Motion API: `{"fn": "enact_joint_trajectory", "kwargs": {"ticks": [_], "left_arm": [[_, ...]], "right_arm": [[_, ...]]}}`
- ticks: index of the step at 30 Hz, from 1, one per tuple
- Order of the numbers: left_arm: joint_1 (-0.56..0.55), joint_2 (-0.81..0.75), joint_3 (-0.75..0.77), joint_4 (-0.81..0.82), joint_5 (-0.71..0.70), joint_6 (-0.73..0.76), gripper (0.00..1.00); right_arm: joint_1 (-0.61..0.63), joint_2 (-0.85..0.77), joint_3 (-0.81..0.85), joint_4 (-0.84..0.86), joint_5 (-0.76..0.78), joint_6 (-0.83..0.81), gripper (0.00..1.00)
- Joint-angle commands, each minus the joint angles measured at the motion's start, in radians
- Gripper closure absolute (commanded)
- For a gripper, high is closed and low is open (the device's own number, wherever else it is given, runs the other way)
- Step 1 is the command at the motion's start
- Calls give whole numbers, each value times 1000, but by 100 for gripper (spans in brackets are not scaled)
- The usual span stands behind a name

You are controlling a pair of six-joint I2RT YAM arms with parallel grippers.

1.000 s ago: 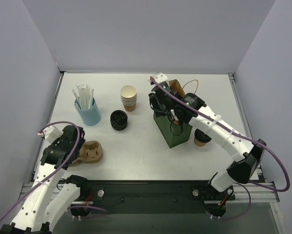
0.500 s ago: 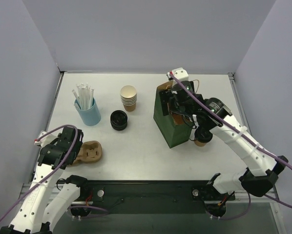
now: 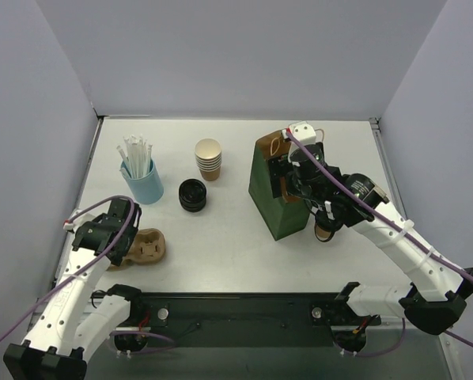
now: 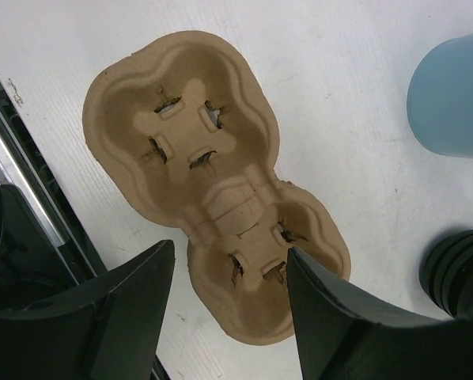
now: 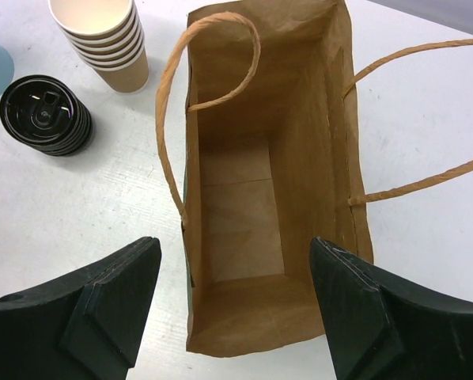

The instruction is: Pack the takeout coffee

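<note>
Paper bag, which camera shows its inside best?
Right wrist view: it looks down into the open paper bag, showing a bare brown interior. Top external shows mostly its green outside, partly behind the right arm. Left wrist misses it.

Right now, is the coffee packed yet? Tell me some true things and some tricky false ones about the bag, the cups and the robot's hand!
1. The dark green paper bag with the brown inside is empty. True.
2. The small brown paper cup with the black lid is inside the bag. False: it stands on the white table beside the bag.
3. The right gripper holds a cup. False: its fingers are apart and empty, above the bag's opening.
4. The tan moulded-pulp cup carrier has both pockets empty. True.
5. The stack of black plastic lids stands beside the stack of lidless tan paper cups. True.
</note>
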Motion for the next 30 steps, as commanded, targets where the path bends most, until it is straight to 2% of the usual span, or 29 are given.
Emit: {"fn": "enact_joint_trajectory", "kwargs": {"ticks": [1,10,30], "left_arm": [[36,-8,-24,49,93,-389,32],[221,106,-95,248,291,-208,34],[243,168,-93,202,285,-281,43]], "right_arm": [[-6,-45,-17,42,1,-11,23],[-6,-68,-57,61,7,-7,23],[-9,-68,-100,93,24,-36,23]]}}
